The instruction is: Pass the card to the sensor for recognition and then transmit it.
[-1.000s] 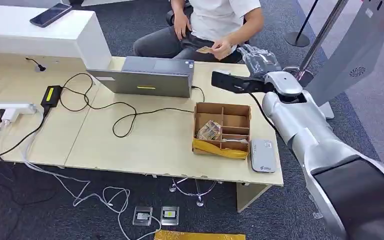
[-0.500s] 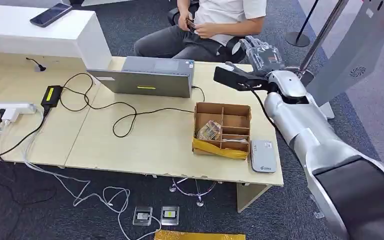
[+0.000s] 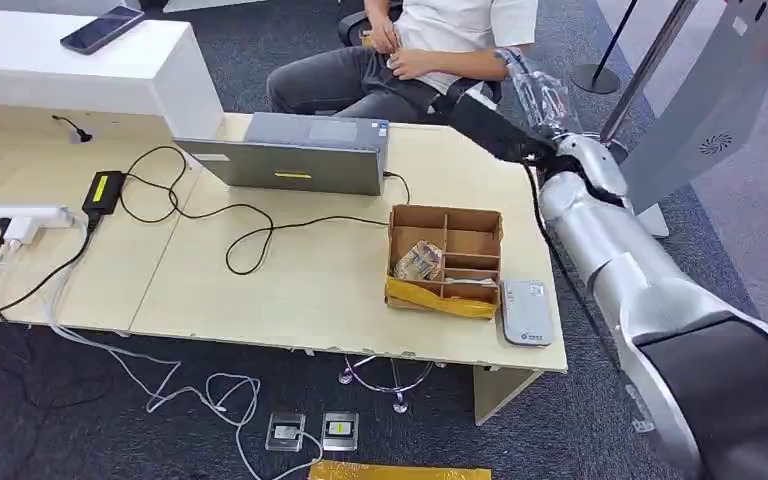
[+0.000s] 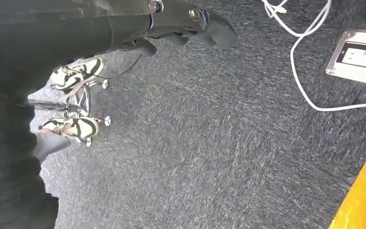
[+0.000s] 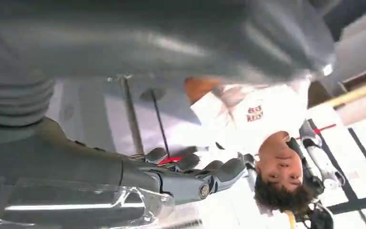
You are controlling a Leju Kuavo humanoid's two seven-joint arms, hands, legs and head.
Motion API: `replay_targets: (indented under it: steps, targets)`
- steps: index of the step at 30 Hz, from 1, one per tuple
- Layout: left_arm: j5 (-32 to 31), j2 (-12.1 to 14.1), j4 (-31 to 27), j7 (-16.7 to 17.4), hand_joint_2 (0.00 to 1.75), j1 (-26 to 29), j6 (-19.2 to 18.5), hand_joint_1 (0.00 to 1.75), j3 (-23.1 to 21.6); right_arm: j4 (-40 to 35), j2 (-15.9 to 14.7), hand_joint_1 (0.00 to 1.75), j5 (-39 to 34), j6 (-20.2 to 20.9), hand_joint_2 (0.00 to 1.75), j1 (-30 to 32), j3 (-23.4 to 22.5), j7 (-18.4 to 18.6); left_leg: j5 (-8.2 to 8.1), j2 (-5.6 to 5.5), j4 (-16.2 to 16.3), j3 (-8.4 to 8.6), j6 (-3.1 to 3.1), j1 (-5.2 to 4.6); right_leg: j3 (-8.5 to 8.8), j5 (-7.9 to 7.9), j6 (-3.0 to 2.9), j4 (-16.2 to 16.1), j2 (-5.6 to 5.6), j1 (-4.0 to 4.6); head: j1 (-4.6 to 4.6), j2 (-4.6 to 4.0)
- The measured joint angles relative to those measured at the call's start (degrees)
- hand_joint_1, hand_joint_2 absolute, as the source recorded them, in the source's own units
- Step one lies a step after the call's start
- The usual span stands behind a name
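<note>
A card cannot be made out for certain: the seated person's hands (image 3: 397, 55), at 12 o'clock from the tabletop (image 3: 300, 290), are drawn together at the lap around something too small to identify. A crumpled bundle (image 3: 418, 262) lies in the left compartment of the divided cardboard box (image 3: 446, 212). The white card reader (image 3: 526, 312) lies flat on the tabletop just beside the box at its 4 o'clock, close to the front right corner. The right hand (image 3: 532, 88) is raised off the far right corner of the tabletop, at 1 o'clock from the box, wrapped in clear plastic and reaching toward the person. In the right wrist view its fingers (image 5: 228, 169) stretch out apart with nothing between them. The left hand (image 4: 181, 24) hangs over the grey carpet, and whether its dark fingers are curled or spread cannot be told. A strip of yellow tape (image 3: 440, 298) sags along the box's front wall. At 10 o'clock from the box a grey laptop (image 3: 290, 152) sits with black cables looping from it toward a power adapter (image 3: 102, 190) and a white power strip (image 3: 15, 218) at 9 o'clock. A phone (image 3: 101, 28) rests on the white counter (image 3: 60, 70) at 11 o'clock.
</note>
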Motion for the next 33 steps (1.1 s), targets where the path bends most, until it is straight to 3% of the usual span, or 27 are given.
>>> replay_targets:
  steps: [6, 22, 27, 33]
  targets:
    - [-0.02, 0.09, 0.0, 0.0, 1.75, 0.56, 0.74, 0.0, 0.65, -1.86, -0.63, 0.0, -8.53, 2.42, 1.75, 1.77, -4.91, -3.54, 0.0, 0.01, 0.0, 0.0, 0.0, 0.0, 0.0, 0.0, 0.0, 0.0, 0.0, -0.01, 0.0, 0.0]
    - [-0.04, 0.17, 0.0, 0.0, 1.75, 0.7, 0.76, 0.0, 1.66, -5.03, -1.27, 0.0, -10.05, 2.44, 1.75, 3.55, -9.96, -4.02, 0.0, -0.01, 0.0, 0.0, 0.0, 0.0, 0.0, 0.0, 0.0, 0.0, -0.01, 0.0, 0.0, 0.0]
    - [-0.09, 0.17, 0.0, 0.0, 1.75, 0.87, 1.03, 0.0, 2.05, -7.02, -1.92, 0.0, -15.82, 2.47, 1.75, 4.9, -10.14, -4.54, 0.0, -0.01, 0.0, 0.0, 0.0, 0.0, 0.0, 0.0, 0.0, -0.01, -0.01, 0.0, 0.0, 0.0]
    - [-0.5, 0.17, 0.0, 0.0, 1.75, 1.23, 1.42, 0.0, 2.54, -13.27, -4.15, 0.0, -25.04, 4.13, 1.75, 9.12, -10.14, -2.73, 0.0, -0.02, 0.0, 0.0, 0.0, 0.0, 0.0, 0.0, 0.0, -0.02, -0.02, 0.0, 0.0, 0.0]
